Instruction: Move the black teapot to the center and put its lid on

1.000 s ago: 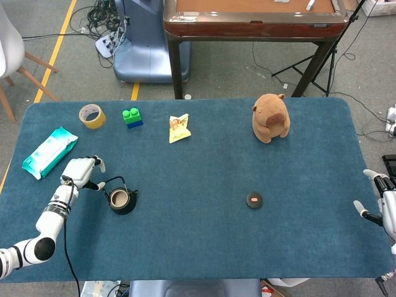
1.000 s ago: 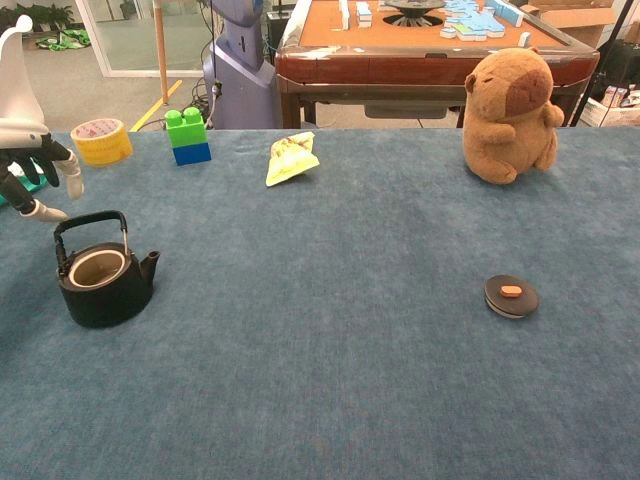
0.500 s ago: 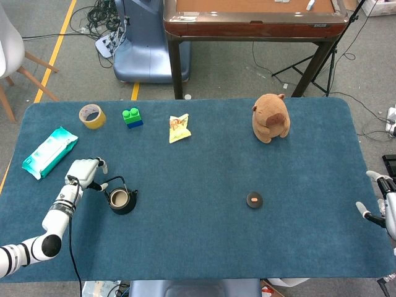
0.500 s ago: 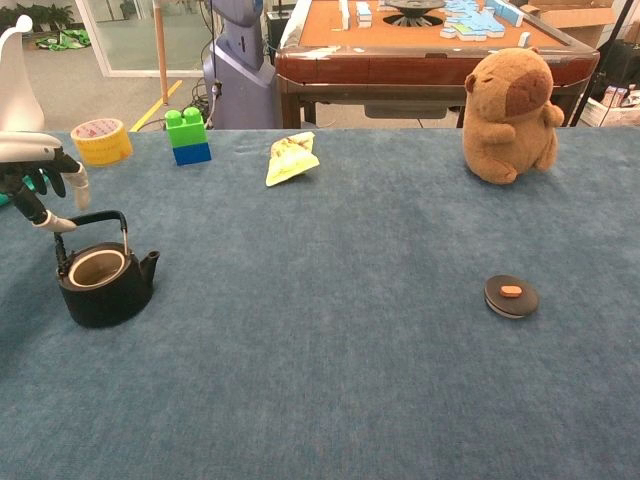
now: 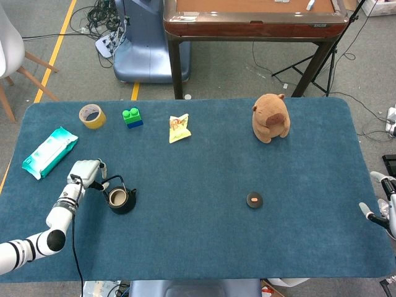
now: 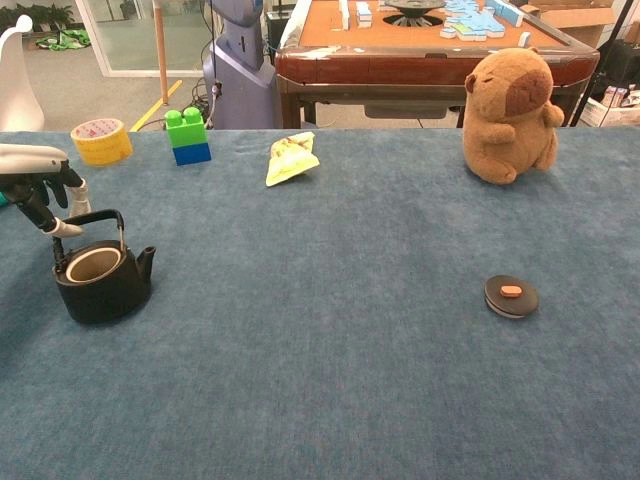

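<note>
The left robot hand (image 6: 40, 190) hovered palm down, fingers apart and empty, at the black teapot (image 6: 98, 282) handle. The lid (image 6: 511, 295) lay well apart. The right robot hand (image 5: 383, 201) sat spread and empty at the desk (image 5: 198, 235) edge.

A brown stuffed animal (image 5: 271, 117) sits up near the far edge of the blue table (image 5: 198, 235). A yellow snack packet (image 5: 179, 128) lies further left. Next comes a green and blue toy block (image 5: 132, 117), then a roll of yellow tape (image 5: 91, 116). A teal pack of wipes (image 5: 49, 151) lies near the left edge.
</note>
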`<state>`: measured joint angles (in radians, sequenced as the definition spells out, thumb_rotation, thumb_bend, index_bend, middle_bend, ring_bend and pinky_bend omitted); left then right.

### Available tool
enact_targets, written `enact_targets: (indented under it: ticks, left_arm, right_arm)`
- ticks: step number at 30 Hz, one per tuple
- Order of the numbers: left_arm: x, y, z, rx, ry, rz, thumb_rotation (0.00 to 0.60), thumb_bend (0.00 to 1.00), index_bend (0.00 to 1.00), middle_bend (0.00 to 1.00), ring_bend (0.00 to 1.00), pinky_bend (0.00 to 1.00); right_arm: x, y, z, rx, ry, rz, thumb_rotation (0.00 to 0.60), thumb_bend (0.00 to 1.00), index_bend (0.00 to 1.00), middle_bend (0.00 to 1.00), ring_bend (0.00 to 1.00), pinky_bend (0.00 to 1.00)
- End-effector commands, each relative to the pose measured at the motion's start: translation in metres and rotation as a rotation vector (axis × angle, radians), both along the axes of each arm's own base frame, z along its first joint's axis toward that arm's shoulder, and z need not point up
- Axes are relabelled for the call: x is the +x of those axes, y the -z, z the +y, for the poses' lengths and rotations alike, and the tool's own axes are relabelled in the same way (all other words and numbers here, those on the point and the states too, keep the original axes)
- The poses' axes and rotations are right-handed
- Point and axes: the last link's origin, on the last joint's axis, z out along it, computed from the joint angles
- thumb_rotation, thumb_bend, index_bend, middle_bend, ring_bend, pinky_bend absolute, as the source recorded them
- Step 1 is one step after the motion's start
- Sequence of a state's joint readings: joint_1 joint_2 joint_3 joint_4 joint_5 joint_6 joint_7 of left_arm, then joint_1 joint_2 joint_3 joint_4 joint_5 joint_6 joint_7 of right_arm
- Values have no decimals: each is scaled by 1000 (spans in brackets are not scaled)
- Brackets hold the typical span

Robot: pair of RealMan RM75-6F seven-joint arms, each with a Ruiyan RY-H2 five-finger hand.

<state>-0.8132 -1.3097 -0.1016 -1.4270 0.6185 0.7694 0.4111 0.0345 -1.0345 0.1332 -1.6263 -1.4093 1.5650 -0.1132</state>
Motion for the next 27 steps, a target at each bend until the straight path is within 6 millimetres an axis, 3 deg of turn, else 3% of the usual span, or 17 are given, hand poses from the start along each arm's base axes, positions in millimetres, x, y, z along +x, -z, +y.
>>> enact_targets:
  ticks: [1, 9, 14, 20, 27]
  left_arm:
    - [1, 2, -1, -3, 3, -2, 563, 319, 575, 270, 247, 214]
    - [4, 9, -1, -23, 17, -5, 580, 333, 602, 270, 248, 214]
    - [3, 11, -2, -29, 18, -9, 600, 430, 632, 270, 248, 214]
    - [5, 8, -4, -16, 27, -30, 600, 516, 651, 283, 251, 214]
    - [11, 0, -11, -3, 58, -71, 600, 531, 666, 303, 256, 214]
  right_arm:
    - [0, 0, 0, -2, 0, 0, 600, 162, 269, 354, 324, 359]
    - [-1, -2, 2, -9, 1, 0, 600, 162, 269, 353, 324, 359]
    - [-2, -4, 4, -14, 4, 0, 600, 162, 269, 354, 324, 359]
    - [-1, -3, 4, -15, 0, -1, 600, 162, 269, 353, 324, 359]
    - [2, -3, 2, -14, -13, 1, 600, 162, 269, 353, 324, 359]
